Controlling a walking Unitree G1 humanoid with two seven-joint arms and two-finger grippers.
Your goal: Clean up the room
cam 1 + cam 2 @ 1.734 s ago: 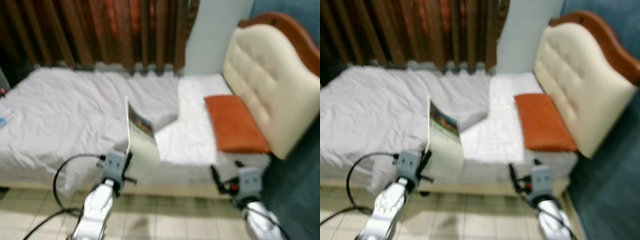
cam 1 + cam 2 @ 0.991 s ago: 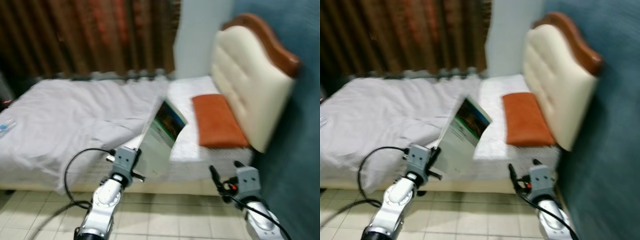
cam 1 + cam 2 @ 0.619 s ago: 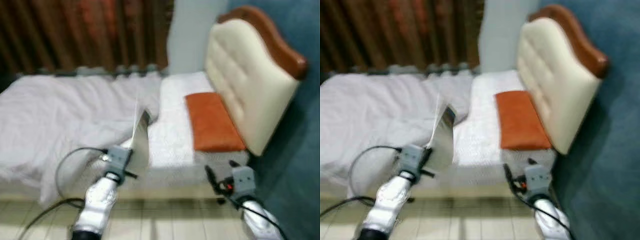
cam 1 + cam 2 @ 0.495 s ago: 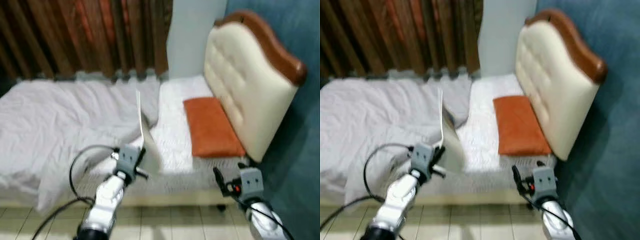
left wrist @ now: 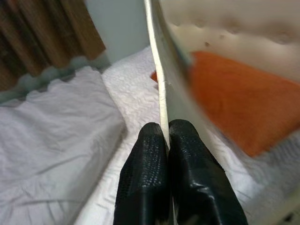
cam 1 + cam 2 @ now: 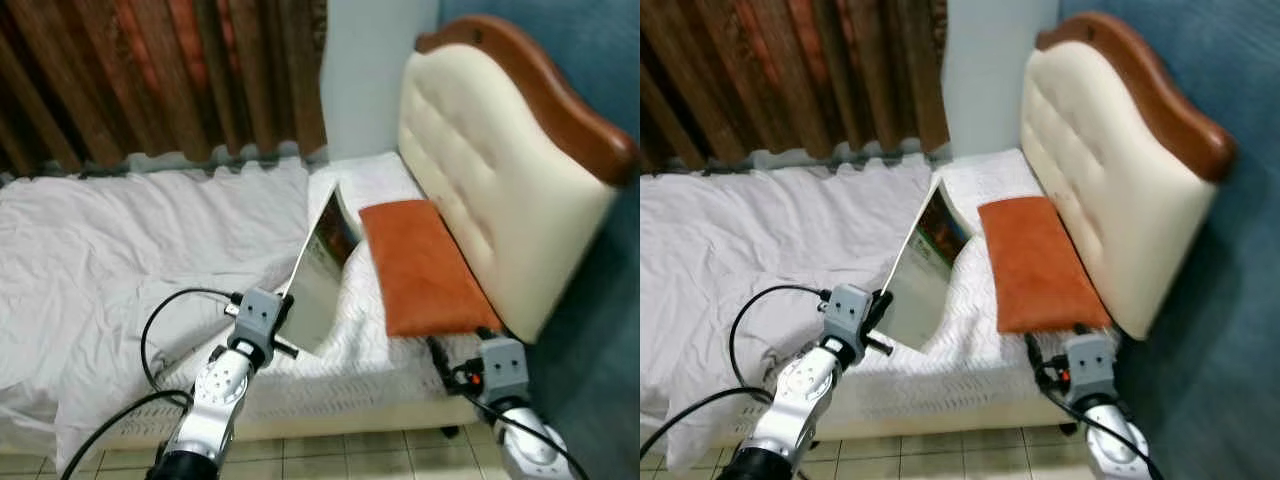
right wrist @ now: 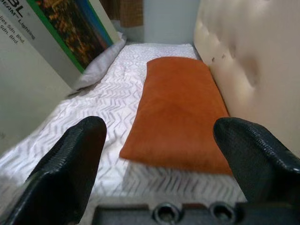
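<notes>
My left gripper (image 6: 281, 322) is shut on the lower edge of a thin white book (image 6: 320, 268) with a green-bordered photo on its cover. The book is held up over the bed's near side, leaning toward an orange pillow (image 6: 420, 262). In the left wrist view the two fingers (image 5: 149, 154) pinch the book's edge (image 5: 161, 79). My right gripper (image 7: 159, 129) is open with nothing in it, low at the bed's near corner just before the pillow (image 7: 176, 110). The book's cover (image 7: 70, 33) shows beside it.
A rumpled white sheet (image 6: 120, 240) covers the bed. A cream padded headboard (image 6: 490, 160) with a wooden rim stands on the right against a blue wall (image 6: 600, 60). Brown curtains (image 6: 150, 80) hang behind. Pale floor tiles (image 6: 330, 450) lie below the bed edge.
The camera has come closer to the bed. The book in my left gripper has swung from nearly edge-on and upright to leaning toward the orange pillow.
</notes>
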